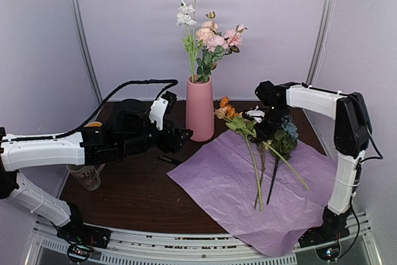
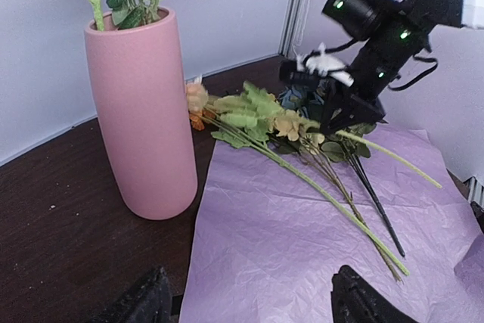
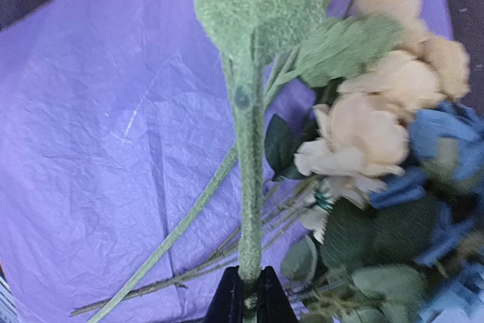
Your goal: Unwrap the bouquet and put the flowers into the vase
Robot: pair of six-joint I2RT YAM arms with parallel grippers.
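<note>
Where the purple tissue paper [image 1: 248,197] lies spread flat across the lower right of the top view, the loose flowers [image 1: 239,125] rest on its upper part, their heads bunched toward the centre right and their long green stems fanning down toward the bottom of the frame. The right gripper [image 3: 250,293] is down among those heads, its two dark fingers pressed together partway up one fuzzy green stem [image 3: 248,164], which runs straight up the middle of the right wrist view. Pale peach blooms [image 3: 370,126] and blue roses [image 3: 446,134] crowd the right side of that view. The pink vase [image 1: 200,113] stands upright on the dark table [image 1: 124,197] at the centre of the top view, just beside the paper's upper left corner, and holds white sprigs and pink blooms [image 1: 214,36] with leaves. The left gripper [image 2: 249,289] hangs well above the table to the left of the vase, its fingers spread wide and holding nothing. In the left wrist view they sit at the bottom edge, with the vase at upper left. A patterned mug [image 1: 85,177] sits at the table's left edge, partly under the left arm.
</note>
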